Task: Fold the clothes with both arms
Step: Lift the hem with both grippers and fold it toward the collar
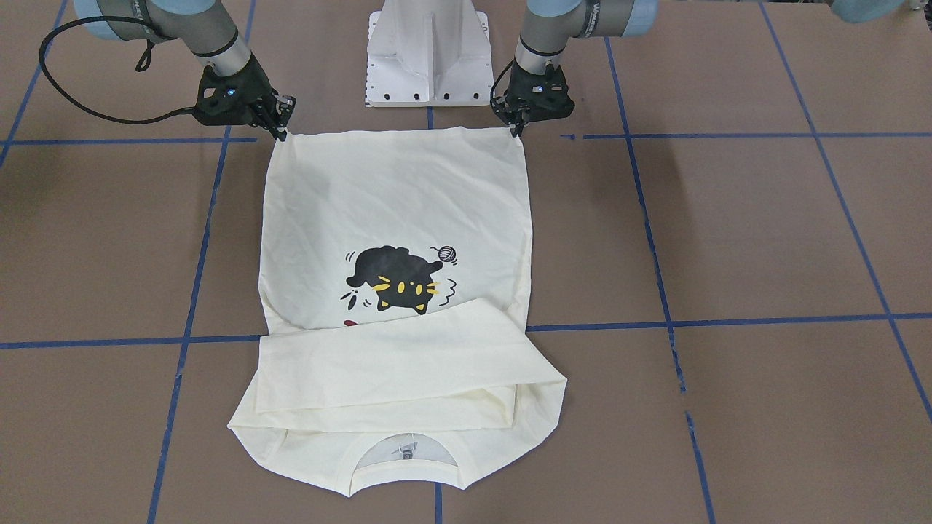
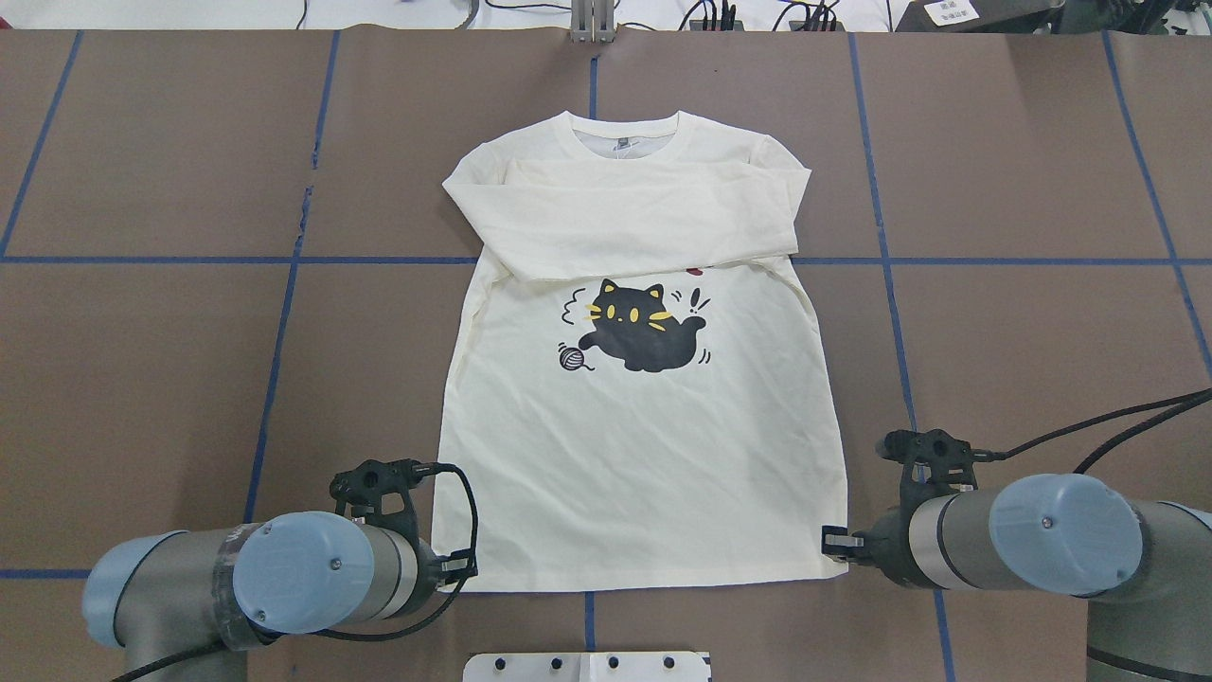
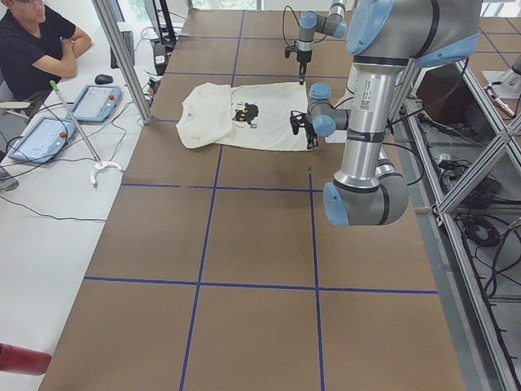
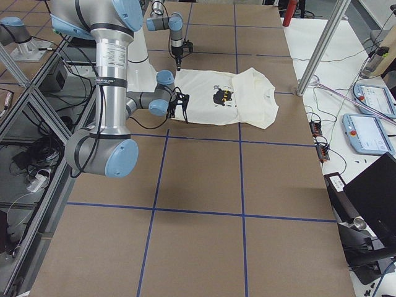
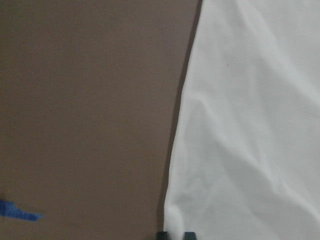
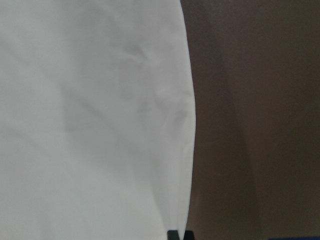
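Cream long-sleeved T-shirt [image 2: 634,455] lying flat on the brown table [image 2: 994,332], black cat print [image 2: 636,332] facing up. Sleeves [image 2: 644,213] folded across the chest. Hem just in front of the white base [image 1: 428,54], collar [image 2: 625,133] far from it. Left gripper [image 1: 515,131] closing on the hem corner at the base's left side. Right gripper [image 1: 282,132] squeezed tight on the corner at its right side. Blue tape lines [image 1: 728,320] crossing the table.

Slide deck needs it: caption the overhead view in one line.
Left gripper and right gripper at the hem corners of a cat-print T-shirt, sleeves folded across.
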Robot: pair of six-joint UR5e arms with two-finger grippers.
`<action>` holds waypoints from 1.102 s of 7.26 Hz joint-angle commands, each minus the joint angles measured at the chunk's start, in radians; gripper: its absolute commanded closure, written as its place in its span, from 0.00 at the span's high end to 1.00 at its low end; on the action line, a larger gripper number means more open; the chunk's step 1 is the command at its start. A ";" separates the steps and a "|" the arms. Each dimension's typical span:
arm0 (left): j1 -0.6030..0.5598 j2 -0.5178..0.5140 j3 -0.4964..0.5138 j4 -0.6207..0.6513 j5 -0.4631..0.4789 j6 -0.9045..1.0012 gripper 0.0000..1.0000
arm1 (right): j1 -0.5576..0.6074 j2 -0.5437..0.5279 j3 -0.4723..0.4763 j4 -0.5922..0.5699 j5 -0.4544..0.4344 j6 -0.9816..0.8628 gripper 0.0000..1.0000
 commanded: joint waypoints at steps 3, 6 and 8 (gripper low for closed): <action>-0.003 0.019 -0.058 0.002 -0.003 0.008 0.00 | 0.030 -0.016 0.044 0.002 0.059 -0.002 0.00; 0.040 0.142 -0.216 0.002 0.005 0.015 0.00 | 0.030 -0.174 0.085 0.186 0.158 -0.011 0.00; 0.121 0.161 -0.305 0.003 0.003 0.006 0.00 | 0.028 -0.233 0.084 0.307 0.243 -0.011 0.00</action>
